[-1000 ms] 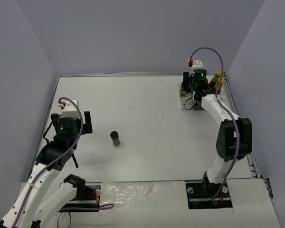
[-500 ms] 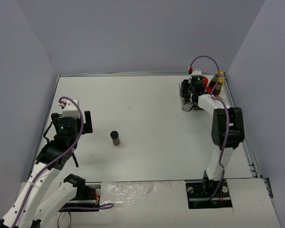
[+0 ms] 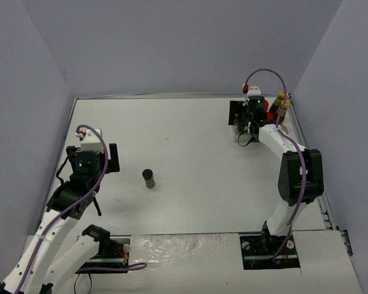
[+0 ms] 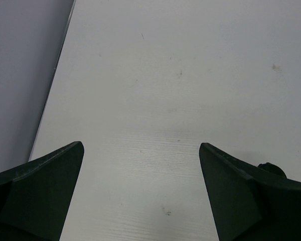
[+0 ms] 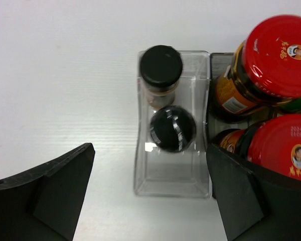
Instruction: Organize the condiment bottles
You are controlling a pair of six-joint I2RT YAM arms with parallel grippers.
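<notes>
Two black-capped jars (image 5: 161,68) (image 5: 172,129) stand in the clear compartment (image 5: 171,187) of the tray, seen from above in the right wrist view. My right gripper (image 5: 148,201) (image 3: 238,116) hangs open over that compartment, holding nothing. Two red-lidded jars (image 5: 278,55) (image 5: 286,150) fill the neighbouring grey compartment by my right finger. Two yellow-capped bottles (image 3: 283,101) stand at the tray's far right. Another black-capped jar (image 3: 148,178) stands alone on the table left of centre. My left gripper (image 3: 111,158) (image 4: 140,201) is open over bare table, left of that jar.
The tray (image 3: 240,133) sits at the back right, close to the right wall (image 3: 331,92). The table's left edge (image 4: 60,60) meets the left wall in the left wrist view. White table surface (image 3: 184,141) lies between the lone jar and the tray.
My right gripper has gone from shut to open above the clear compartment, and the nearer black-capped jar now stands free there. The left arm and the lone jar have not moved.
</notes>
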